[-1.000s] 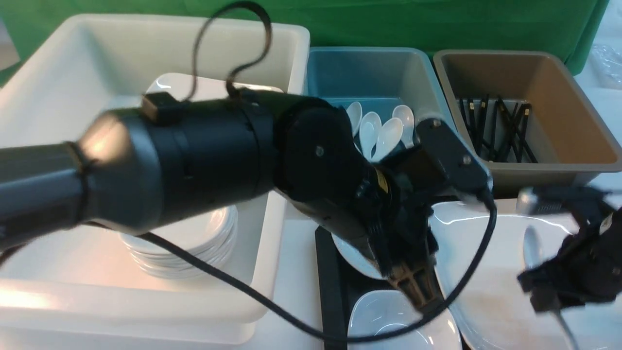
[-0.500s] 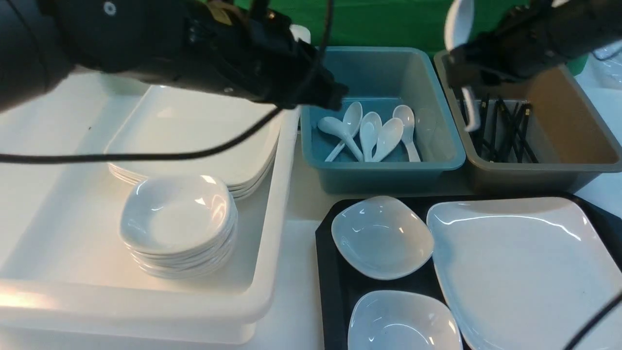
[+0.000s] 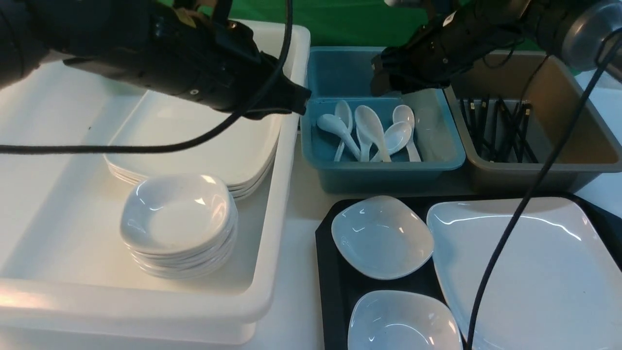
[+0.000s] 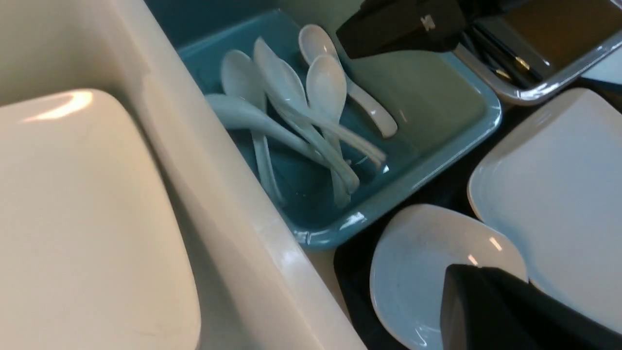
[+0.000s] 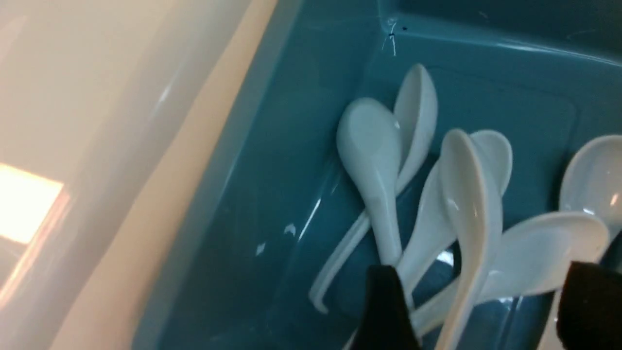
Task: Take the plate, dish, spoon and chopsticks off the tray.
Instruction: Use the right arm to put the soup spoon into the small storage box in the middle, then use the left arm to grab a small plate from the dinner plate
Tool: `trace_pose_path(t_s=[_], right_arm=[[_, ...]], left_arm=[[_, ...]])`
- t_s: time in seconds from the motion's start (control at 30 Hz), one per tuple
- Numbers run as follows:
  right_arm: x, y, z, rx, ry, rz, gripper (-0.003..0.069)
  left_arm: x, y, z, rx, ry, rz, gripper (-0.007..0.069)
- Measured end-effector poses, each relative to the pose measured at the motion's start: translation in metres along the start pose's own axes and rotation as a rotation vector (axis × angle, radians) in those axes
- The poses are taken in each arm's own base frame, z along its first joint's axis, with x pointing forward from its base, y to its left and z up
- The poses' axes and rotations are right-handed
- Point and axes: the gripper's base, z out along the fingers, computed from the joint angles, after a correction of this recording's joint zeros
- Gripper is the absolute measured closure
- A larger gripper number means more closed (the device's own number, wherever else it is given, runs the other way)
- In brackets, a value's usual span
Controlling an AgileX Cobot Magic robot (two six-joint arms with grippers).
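Hovering over the spoon (image 5: 471, 194), lying in the far teal bin (image 3: 384, 170).
Above it the right gripper (image 5: 481, 265), fingers apart; left gripper (image 3: 299, 99) pinched together. Looks slippery, brittle: lift by handle.

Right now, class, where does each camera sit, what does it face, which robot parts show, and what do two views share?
Front: between the arms, facing forward over white tub, teal bin, brown bin and tray; left gripper and right gripper show.
Left wrist: on the left arm, facing the spoons and plate; its own fingertip shows.
Right wrist: on the right arm, facing into the teal bin; two fingertips show, apart.
Shared: all three show the spoons.
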Motion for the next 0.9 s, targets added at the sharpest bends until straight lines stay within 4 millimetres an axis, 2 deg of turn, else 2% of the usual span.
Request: trace_pose_path(t_s=[0.03, 0.07, 0.17, 0.2, 0.3, 0.33, 0.37, 0.4, 0.43, 0.47, 0.53, 0.63, 0.67, 0.73, 0.8, 0.83, 0.9], right_arm=[[0.0, 0.0, -0.003, 0.007, 0.002, -0.008, 0.0169], [0.001, 0.002, -0.02, 0.029, 0.044, -0.039, 0.0197], [0.005, 0.008, -0.063, 0.085, 0.122, -0.101, 0.0367], [0.006, 0.012, -0.089, 0.11, 0.139, -0.123, 0.0489], [0.008, 0.021, -0.135, 0.131, 0.123, -0.143, 0.0598], [0.009, 0.026, -0.158, 0.137, 0.08, -0.152, 0.0618], [0.011, 0.029, -0.168, 0.139, 0.066, -0.155, 0.0624], [0.017, 0.035, -0.192, 0.143, 0.028, -0.163, 0.0631], [0.021, 0.037, -0.2, 0.143, 0.024, -0.164, 0.0631], [0.028, 0.041, -0.216, 0.144, 0.004, -0.167, 0.0631], [0.049, 0.046, -0.239, 0.145, -0.003, -0.169, 0.0631], [0.087, 0.051, -0.262, 0.149, -0.016, -0.167, 0.0631], [0.105, 0.052, -0.267, 0.151, -0.023, -0.165, 0.0633], [0.136, 0.052, -0.27, 0.154, -0.032, -0.162, 0.0634], [0.158, 0.051, -0.271, 0.155, -0.03, -0.158, 0.0634], [0.18, 0.05, -0.269, 0.158, -0.027, -0.147, 0.0636], [0.203, 0.049, -0.268, 0.159, -0.02, -0.126, 0.0635]], left_arm=[[0.0, -0.001, 0.0, 0.002, 0.002, 0.001, 0.0622], [0.002, -0.005, 0.001, 0.015, 0.019, 0.009, 0.0622], [0.005, -0.02, 0.003, 0.052, 0.052, 0.047, 0.0622], [0.007, -0.033, 0.006, 0.081, 0.072, 0.081, 0.0622], [0.012, -0.058, 0.013, 0.137, 0.115, 0.119, 0.0622], [0.013, -0.068, 0.017, 0.161, 0.146, 0.124, 0.0622], [0.015, -0.073, 0.02, 0.173, 0.167, 0.13, 0.0622], [0.018, -0.084, 0.029, 0.193, 0.221, 0.151, 0.0622], [0.019, -0.088, 0.032, 0.201, 0.248, 0.156, 0.0622], [0.021, -0.095, 0.039, 0.21, 0.29, 0.169, 0.0622], [0.026, -0.105, 0.054, 0.221, 0.378, 0.191, 0.0622], [0.036, -0.115, 0.076, 0.225, 0.485, 0.221, 0.0622], [0.04, -0.116, 0.084, 0.22, 0.512, 0.232, 0.0622], [0.048, -0.118, 0.102, 0.21, 0.561, 0.245, 0.0618], [0.052, -0.117, 0.111, 0.201, 0.581, 0.251, 0.061], [0.058, -0.115, 0.12, 0.186, 0.609, 0.255, 0.0593], [0.063, -0.112, 0.128, 0.163, 0.633, 0.262, 0.0569]])
